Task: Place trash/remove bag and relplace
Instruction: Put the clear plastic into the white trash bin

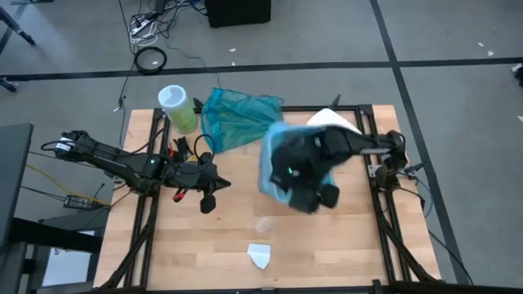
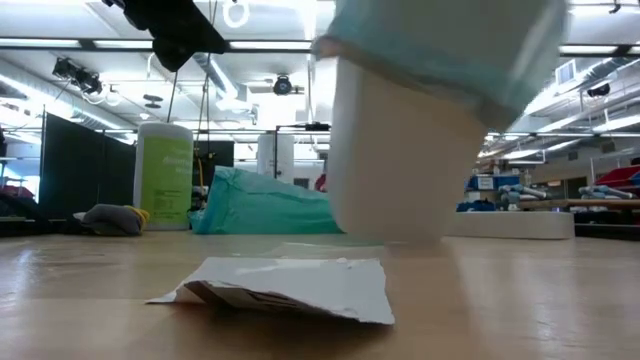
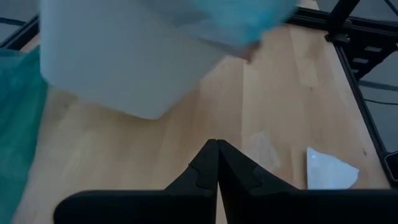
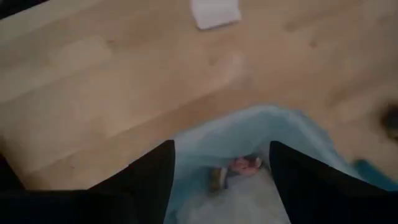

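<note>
Trash shows differently from each camera: the high view gives one folded white paper scrap [image 1: 260, 256] alone near the front edge of the bench [image 1: 343, 245], while the right wrist view looks down into the sky-blue bag [image 4: 249, 134] and finds small scraps [image 4: 239, 167] lying inside it. That bag lines a white bin [image 2: 400, 150] near the middle of the bench; from above the right arm covers most of it, but the low view shows the bin's plain side, tilted rather than upright, the liner folded over the rim. The right gripper [image 4: 221, 171] hangs over the bag's mouth with its fingers [image 4: 146, 177] spread apart, and they hold the bin by its lined rim. The left gripper [image 3: 216, 163] waits over the bench's left side, fingers pressed together and empty, aimed toward the bin. A teal-green bag [image 1: 237, 114] and a pale green canister [image 1: 177, 106] sit at the back.
</note>
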